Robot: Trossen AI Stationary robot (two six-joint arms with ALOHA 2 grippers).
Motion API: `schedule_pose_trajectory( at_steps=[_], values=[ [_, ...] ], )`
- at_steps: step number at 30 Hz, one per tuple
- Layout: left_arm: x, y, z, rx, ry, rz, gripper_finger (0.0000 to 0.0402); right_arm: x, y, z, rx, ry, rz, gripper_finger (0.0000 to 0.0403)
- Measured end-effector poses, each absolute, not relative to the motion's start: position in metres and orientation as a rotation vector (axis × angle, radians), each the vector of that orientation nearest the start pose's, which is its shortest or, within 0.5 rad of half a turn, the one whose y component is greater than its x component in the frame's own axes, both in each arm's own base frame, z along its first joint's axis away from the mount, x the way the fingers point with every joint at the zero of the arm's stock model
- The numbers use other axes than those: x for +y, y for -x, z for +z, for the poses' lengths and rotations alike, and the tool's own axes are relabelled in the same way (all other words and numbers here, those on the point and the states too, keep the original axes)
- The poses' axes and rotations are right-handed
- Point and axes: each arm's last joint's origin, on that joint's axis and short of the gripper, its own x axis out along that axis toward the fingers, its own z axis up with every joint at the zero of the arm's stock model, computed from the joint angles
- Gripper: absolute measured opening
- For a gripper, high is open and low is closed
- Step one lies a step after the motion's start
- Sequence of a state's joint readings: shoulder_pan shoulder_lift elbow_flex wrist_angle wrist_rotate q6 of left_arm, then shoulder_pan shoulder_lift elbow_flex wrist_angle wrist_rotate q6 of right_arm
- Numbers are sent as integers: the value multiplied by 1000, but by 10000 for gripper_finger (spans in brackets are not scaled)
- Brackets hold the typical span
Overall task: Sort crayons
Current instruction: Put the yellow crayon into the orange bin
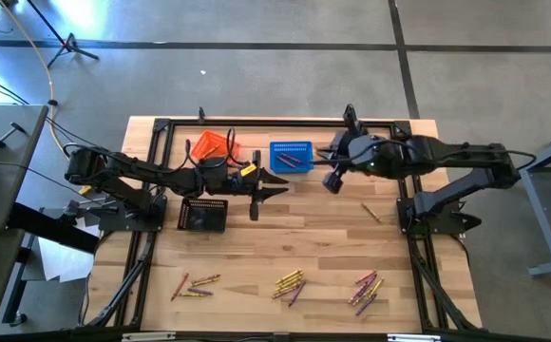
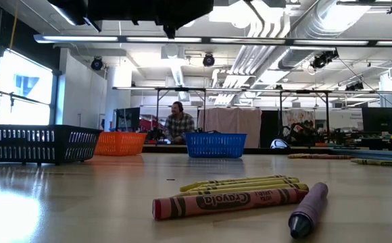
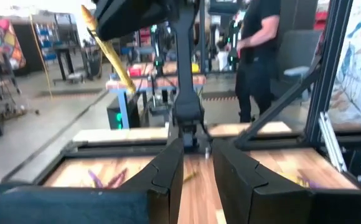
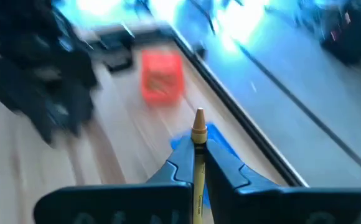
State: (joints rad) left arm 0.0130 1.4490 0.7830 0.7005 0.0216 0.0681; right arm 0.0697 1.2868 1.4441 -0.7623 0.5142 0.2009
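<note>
Nearest the front edge lay three loose clusters of crayons (image 1: 290,284) in yellow, red and purple, plus one stray yellow crayon (image 1: 371,213) mid-table by the right arm's base. Farther back stood three mesh baskets: black basket (image 1: 203,215), orange basket (image 1: 211,146) and blue basket (image 1: 291,156), the blue one already holding crayons. Right gripper (image 1: 332,179) hung just beside the blue basket, clamped on a gold crayon (image 4: 198,155); left gripper (image 1: 274,190) sat between the black and blue baskets, fingers slightly apart, nothing between them.
</note>
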Motion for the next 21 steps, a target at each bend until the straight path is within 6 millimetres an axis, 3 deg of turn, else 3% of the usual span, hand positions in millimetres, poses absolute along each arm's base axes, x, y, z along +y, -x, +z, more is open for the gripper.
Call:
schedule_pose_trajectory(
  at_steps=[9, 17, 21],
  values=[
    [-13, -318, 261, -59, -182, -40, 87, 20, -279, 373, 404, 40, -252, 5],
    [-27, -330, 249, -132, -372, -21, 131, 22, -281, 374, 371, 43, -203, 6],
    [-26, -334, 251, -144, -350, 63, 144, 26, -281, 375, 363, 38, -160, 6]
  ],
)
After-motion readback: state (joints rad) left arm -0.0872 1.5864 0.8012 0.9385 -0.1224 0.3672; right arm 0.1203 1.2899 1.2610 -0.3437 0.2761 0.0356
